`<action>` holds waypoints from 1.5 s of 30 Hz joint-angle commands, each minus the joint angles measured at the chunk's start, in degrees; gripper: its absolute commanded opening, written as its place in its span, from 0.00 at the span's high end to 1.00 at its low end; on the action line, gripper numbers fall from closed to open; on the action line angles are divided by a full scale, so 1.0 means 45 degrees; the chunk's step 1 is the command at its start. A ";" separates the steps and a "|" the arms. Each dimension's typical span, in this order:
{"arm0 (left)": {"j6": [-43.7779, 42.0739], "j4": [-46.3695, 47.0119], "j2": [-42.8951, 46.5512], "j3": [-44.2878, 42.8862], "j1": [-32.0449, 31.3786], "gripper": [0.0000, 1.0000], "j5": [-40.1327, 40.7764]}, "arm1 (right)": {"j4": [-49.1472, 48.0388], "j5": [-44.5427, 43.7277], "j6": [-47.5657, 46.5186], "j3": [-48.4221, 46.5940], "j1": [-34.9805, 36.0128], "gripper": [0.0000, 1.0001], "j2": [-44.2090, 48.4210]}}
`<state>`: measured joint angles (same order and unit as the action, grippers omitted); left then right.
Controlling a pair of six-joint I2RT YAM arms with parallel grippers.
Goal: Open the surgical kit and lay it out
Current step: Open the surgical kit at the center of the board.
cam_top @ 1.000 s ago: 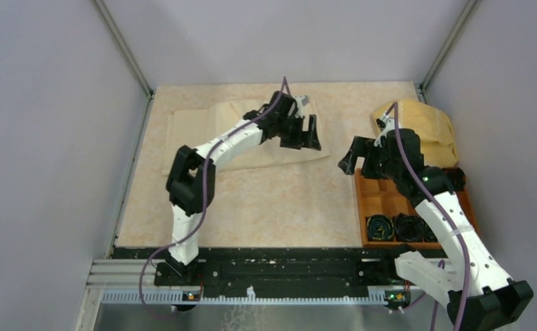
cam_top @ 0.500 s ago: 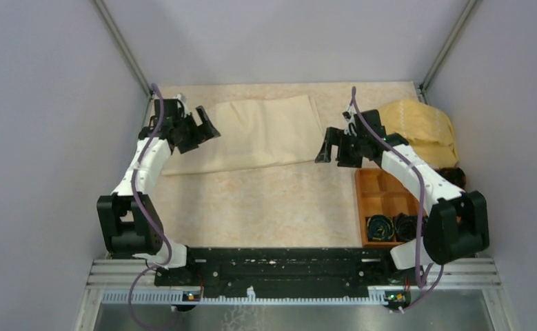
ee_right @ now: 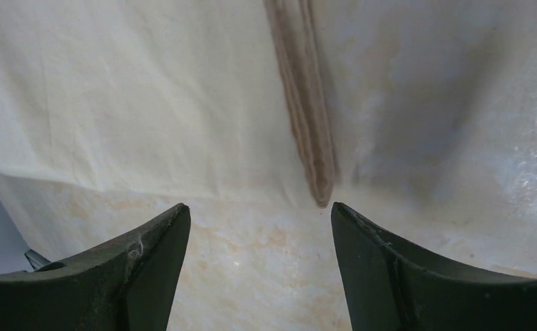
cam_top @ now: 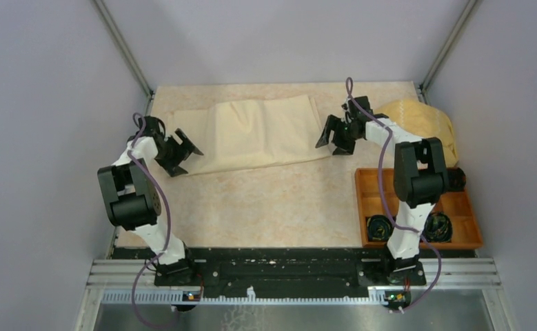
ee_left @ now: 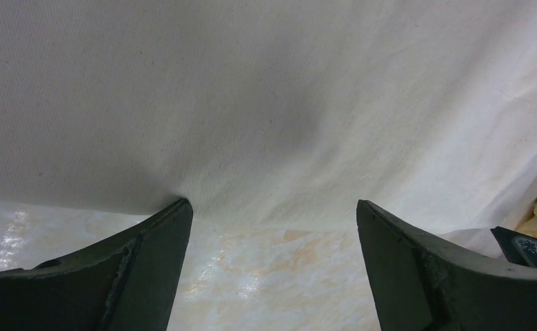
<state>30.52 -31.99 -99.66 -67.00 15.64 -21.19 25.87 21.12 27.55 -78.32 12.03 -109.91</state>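
Note:
The pale cream cloth sheet (cam_top: 251,133) lies folded across the far middle of the table. It fills the upper part of the left wrist view (ee_left: 265,103) and the right wrist view (ee_right: 148,96), where its stacked right edge (ee_right: 307,103) shows. My left gripper (cam_top: 183,153) is open and empty at the cloth's left near corner. My right gripper (cam_top: 331,138) is open and empty at its right near corner. No steel tray, scissors or tweezers are in view.
A mustard-yellow cloth (cam_top: 424,127) lies at the far right. An orange compartment box (cam_top: 417,207) with black coils stands at the right, behind the right arm. Grey walls close in the table on three sides.
The left arm swung outward from the middle and the right arm moved slightly inward, to the cloth's two ends, and both dropped low to its near corners. The cloth still lies folded over.

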 commanded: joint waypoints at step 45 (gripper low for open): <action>-0.3356 -0.1803 0.0291 -0.2109 -0.0955 0.16 0.0604 | -0.2698 0.0922 0.2221 -1.2273 -0.0291 0.48 -0.8575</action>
<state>16.88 -37.78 -100.09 -76.47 12.43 -18.61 18.52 24.16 34.72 -128.16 10.48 -145.67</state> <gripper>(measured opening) 0.838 0.522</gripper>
